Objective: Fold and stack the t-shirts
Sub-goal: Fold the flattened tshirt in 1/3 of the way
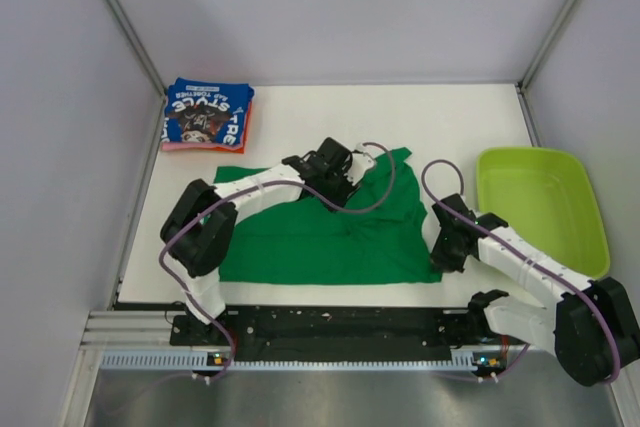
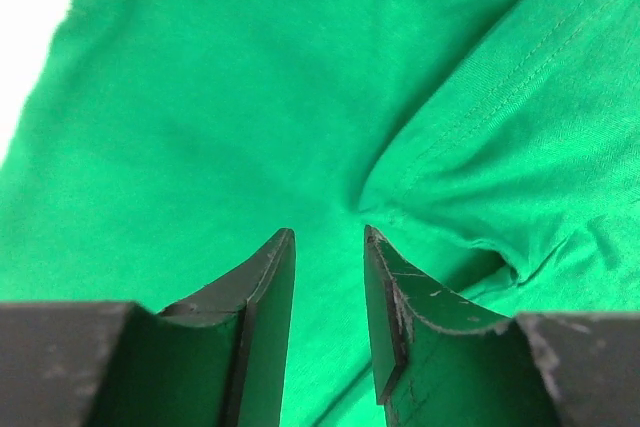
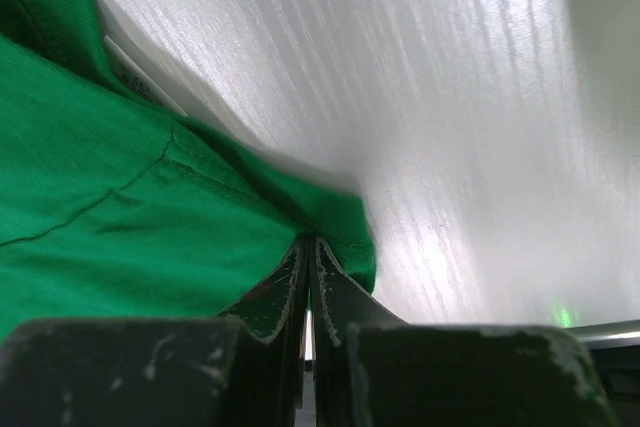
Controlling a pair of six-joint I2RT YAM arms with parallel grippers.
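The bright green t-shirt lies spread on the white table, partly folded. My left gripper hovers over its upper middle, jaws open, with only cloth and a sleeve seam below them. My right gripper is at the shirt's near right corner, shut on the green hem. The blue t-shirt with white lettering lies folded at the back left on top of the orange-pink t-shirt, of which only an edge shows.
A lime-green plastic tub stands on the right side of the table. Grey walls close in the left, back and right. The metal rail with the arm bases runs along the near edge.
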